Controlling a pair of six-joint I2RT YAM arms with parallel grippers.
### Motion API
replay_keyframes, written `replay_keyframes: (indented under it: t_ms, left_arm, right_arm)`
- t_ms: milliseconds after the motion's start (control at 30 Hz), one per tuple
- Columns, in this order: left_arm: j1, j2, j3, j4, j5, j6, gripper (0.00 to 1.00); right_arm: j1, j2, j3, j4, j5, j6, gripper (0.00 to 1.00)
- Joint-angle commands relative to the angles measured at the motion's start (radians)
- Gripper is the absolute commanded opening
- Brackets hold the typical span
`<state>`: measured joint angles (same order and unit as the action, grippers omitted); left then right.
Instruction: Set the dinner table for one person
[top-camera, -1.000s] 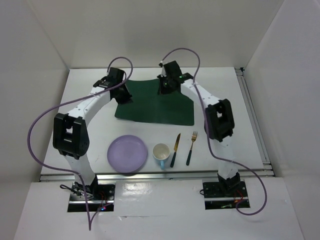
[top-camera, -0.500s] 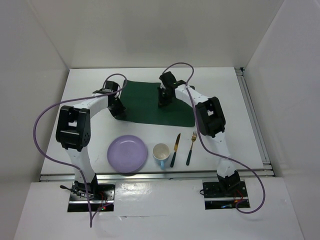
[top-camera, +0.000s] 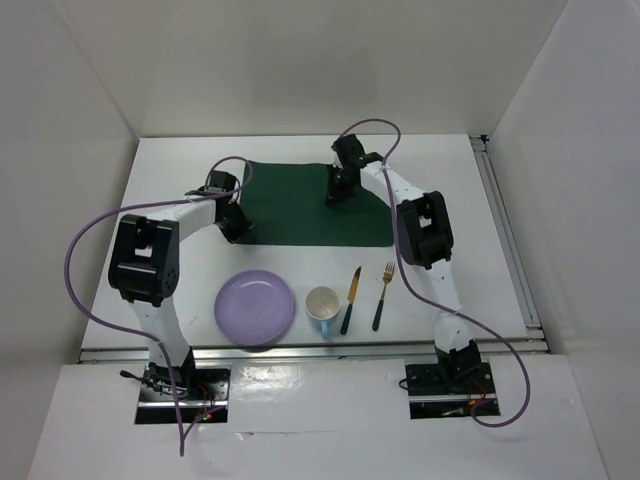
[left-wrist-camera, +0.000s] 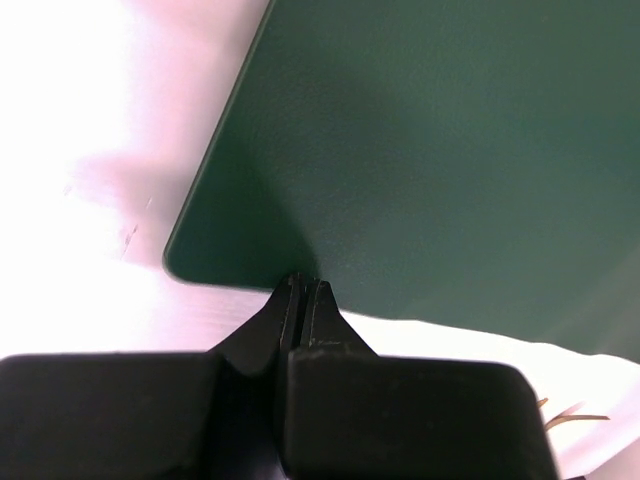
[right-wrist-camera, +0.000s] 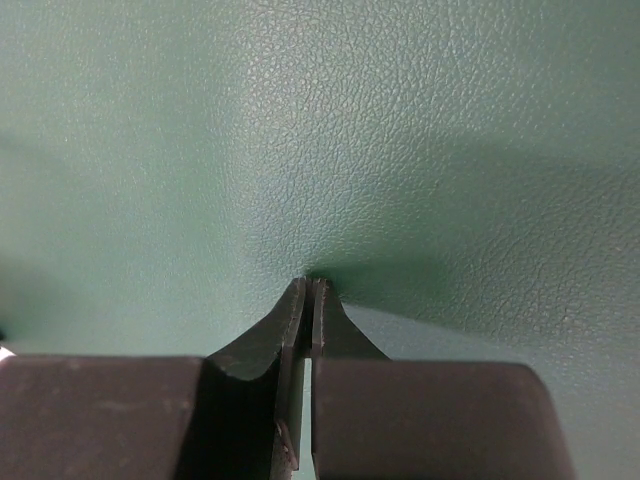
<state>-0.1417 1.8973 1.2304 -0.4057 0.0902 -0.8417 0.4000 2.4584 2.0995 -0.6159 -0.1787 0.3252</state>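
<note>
1. Top view: the white dinner table fills the floor of the scene. A green placemat lies far-centre. Plate, cup, knife and fork sit in a row near, left to right.
2. Left wrist: left gripper is clenched on the placemat's edge by a rounded corner.
3. Right wrist: right gripper is pinched onto puckered placemat.

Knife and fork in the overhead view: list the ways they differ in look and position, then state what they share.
The knife ends in one flat gold blade; the fork ends in separate gold prongs. The knife lies next to the cup; the fork lies further right, away from it. Both have dark handles, lie on the white table off the green mat, and point toward the far edge.
</note>
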Motion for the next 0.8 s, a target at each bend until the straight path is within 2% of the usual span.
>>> replay_keyframes:
  t_ms: [0, 100, 133, 167, 200, 333, 367, 467, 533, 567, 667, 767]
  left_arm:
    - [-0.002, -0.073, 0.018, -0.070, -0.001, 0.013, 0.00]
    - [-0.012, -0.145, 0.057, -0.105, -0.024, 0.036, 0.00]
    - [-0.012, -0.171, 0.057, -0.105, -0.042, 0.036, 0.00]
    - [-0.012, -0.194, 0.057, -0.105, -0.043, 0.036, 0.00]
    - [-0.012, -0.217, 0.067, -0.105, -0.052, 0.036, 0.00]
    - [-0.012, -0.291, 0.141, -0.182, -0.073, 0.056, 0.10]
    - [-0.012, -0.305, 0.150, -0.182, -0.087, 0.068, 0.12]
    - [-0.012, -0.390, 0.140, -0.218, -0.107, 0.104, 0.21]
    - [-0.012, -0.438, 0.121, -0.240, -0.116, 0.121, 0.25]
    - [-0.012, -0.464, 0.094, -0.240, -0.116, 0.131, 0.27]
    - [-0.012, -0.552, 0.051, -0.263, -0.107, 0.141, 0.30]
    - [-0.012, -0.621, 0.001, -0.263, -0.083, 0.141, 0.31]
  right_arm:
    - [0.013, -0.094, -0.027, -0.021, 0.010, -0.003, 0.00]
    - [0.033, -0.248, -0.134, 0.073, 0.025, 0.026, 0.01]
    - [0.042, -0.281, -0.153, 0.088, 0.025, 0.026, 0.07]
    - [0.052, -0.339, -0.174, 0.088, 0.037, 0.035, 0.19]
    - [0.053, -0.364, -0.183, 0.088, 0.048, 0.035, 0.26]
    - [0.089, -0.542, -0.304, 0.068, 0.146, 0.035, 0.51]
    - [0.089, -0.579, -0.305, 0.056, 0.147, 0.025, 0.51]
    - [0.115, -0.747, -0.479, 0.047, 0.179, 0.025, 0.63]
    - [0.134, -0.829, -0.623, 0.015, 0.196, 0.034, 0.75]
    - [0.148, -0.905, -0.710, -0.017, 0.196, 0.049, 0.78]
    - [0.194, -0.999, -0.815, -0.074, 0.196, 0.096, 0.86]
    - [0.272, -1.082, -0.912, -0.126, 0.164, 0.144, 0.86]
